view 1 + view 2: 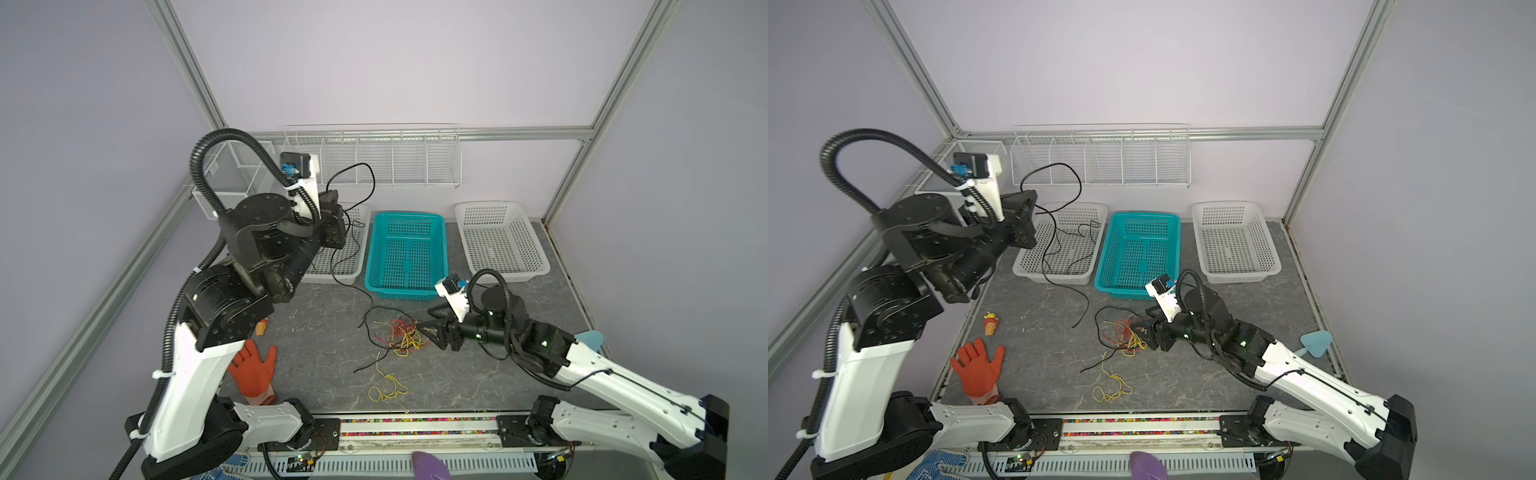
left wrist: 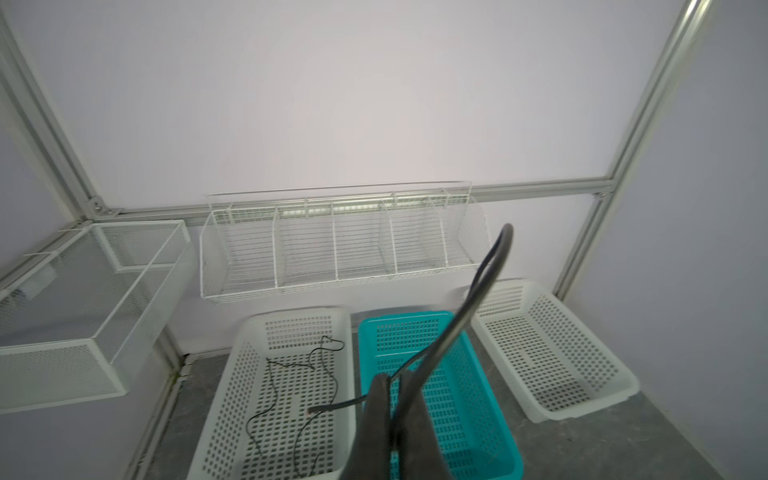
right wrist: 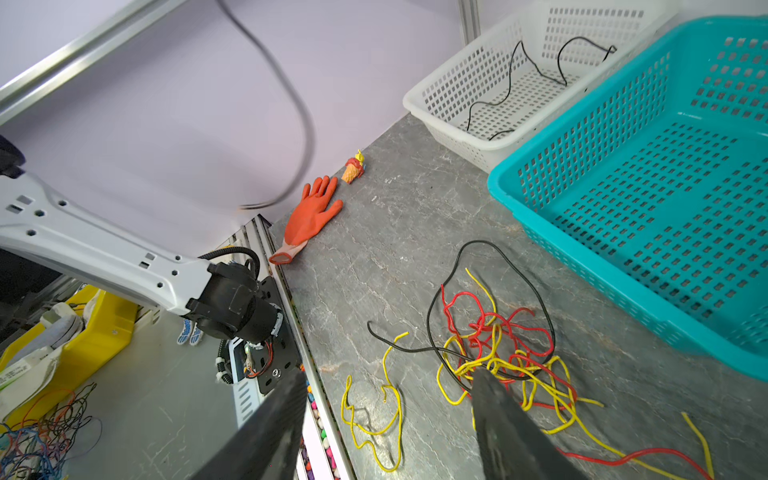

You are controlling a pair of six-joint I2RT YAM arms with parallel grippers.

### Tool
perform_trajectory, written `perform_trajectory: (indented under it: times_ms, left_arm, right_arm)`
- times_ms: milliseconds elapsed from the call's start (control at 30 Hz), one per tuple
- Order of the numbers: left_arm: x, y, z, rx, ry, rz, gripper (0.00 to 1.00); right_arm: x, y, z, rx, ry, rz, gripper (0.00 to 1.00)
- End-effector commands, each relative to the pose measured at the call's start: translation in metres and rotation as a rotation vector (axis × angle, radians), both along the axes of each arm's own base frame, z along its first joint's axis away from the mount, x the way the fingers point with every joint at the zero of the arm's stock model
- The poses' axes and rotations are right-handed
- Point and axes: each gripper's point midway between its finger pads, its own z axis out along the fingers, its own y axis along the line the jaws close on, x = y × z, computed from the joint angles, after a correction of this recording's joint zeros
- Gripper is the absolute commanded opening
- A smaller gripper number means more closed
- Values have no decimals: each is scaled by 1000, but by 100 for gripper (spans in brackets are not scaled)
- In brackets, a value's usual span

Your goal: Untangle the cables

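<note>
Left gripper high over white basket, clamped on black cable; grip point blurred, cable's tail seemingly free on table. Left arm hides basket's near corner in a top view. Right gripper spread wide, well above tangled cables, red, yellow and black, beside teal basket; one finger covers tangle's edge. Orange glove well apart.

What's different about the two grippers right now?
The left gripper is shut, pinching a black cable; the right gripper is open and holds nothing. The left gripper is raised high off the table; the right gripper hovers lower, well above the tangle of red, yellow and black cables. Both are black.
</note>
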Motion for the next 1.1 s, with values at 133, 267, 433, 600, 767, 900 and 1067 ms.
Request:
perform_trajectory:
  times_ms: [133,267,433,600,767,900,1067]
  left_arm:
    - [54,39,-9,122,-176,293,0]
    - [80,51,-18,128,-192,372,0]
    - [115,58,-40,177,-223,448,0]
    - [151,65,-73,189,-204,497,0]
    - [181,71,-114,197,-192,540,0]
    - [197,82,-145,186,-203,573,0]
    - [206,88,-175,218,-229,610,0]
  right_arm:
    - [-12,-13,0,14,-15,6,66]
    - [-19,-14,-7,14,1,26,66]
    - [-26,-15,-14,17,8,40,66]
    - [-33,-12,-19,16,15,68,66]
    - [-38,-13,-20,18,8,83,66]
    - [-43,-16,-21,27,2,92,66]
    - [-48,-18,-26,30,4,101,66]
